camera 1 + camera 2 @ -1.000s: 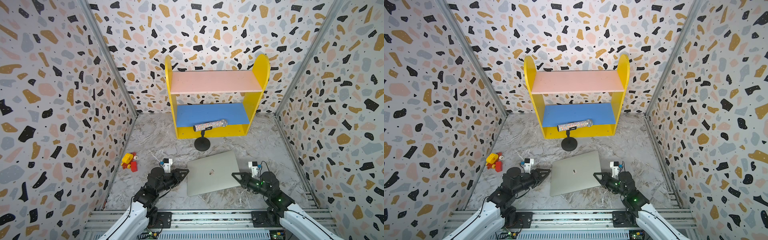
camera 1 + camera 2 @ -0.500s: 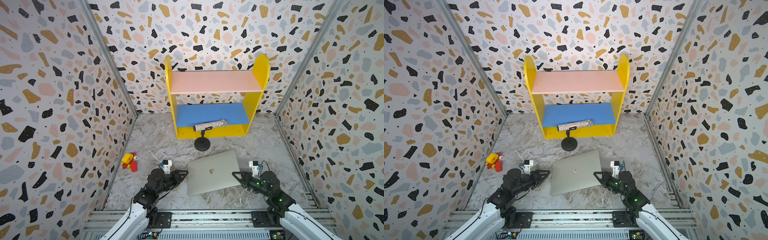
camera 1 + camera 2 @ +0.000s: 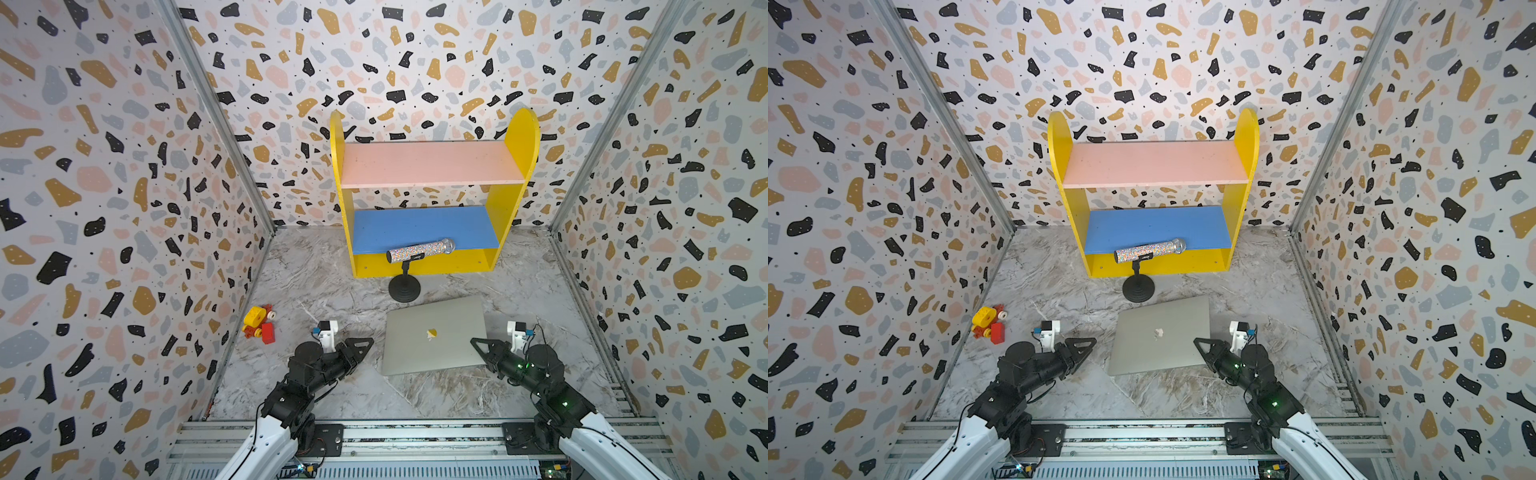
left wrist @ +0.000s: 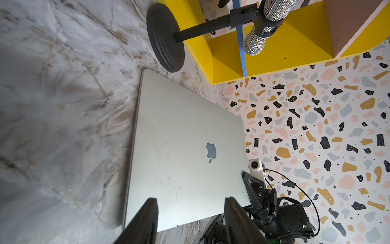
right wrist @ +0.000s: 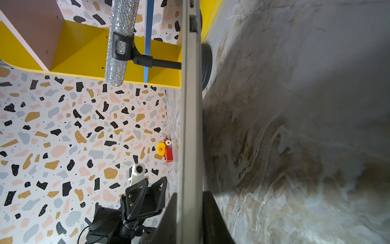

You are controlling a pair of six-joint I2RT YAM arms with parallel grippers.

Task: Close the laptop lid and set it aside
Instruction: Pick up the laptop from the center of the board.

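Observation:
The laptop (image 3: 434, 336) (image 3: 1160, 338) is held up off the marble table with the laptop lid (image 4: 179, 147) down, its plain silver back and logo facing up. My right gripper (image 3: 478, 347) (image 3: 1200, 345) (image 5: 188, 194) is shut on the laptop's right edge (image 5: 188, 126), one jaw above it and one below. My left gripper (image 3: 363, 347) (image 3: 1086, 347) (image 4: 191, 200) is open just off the laptop's left edge. Nothing is between its fingers, and it does not touch the laptop.
A glittery microphone (image 3: 419, 251) on a black round-based stand (image 3: 404, 289) stands just behind the laptop. Behind that is the yellow shelf unit (image 3: 515, 166) against the back wall. A red and yellow block toy (image 3: 259, 324) lies by the left wall. Patterned walls close three sides.
My left gripper's jaws have opened wider. The laptop has shifted slightly to the right and away in the right gripper's hold.

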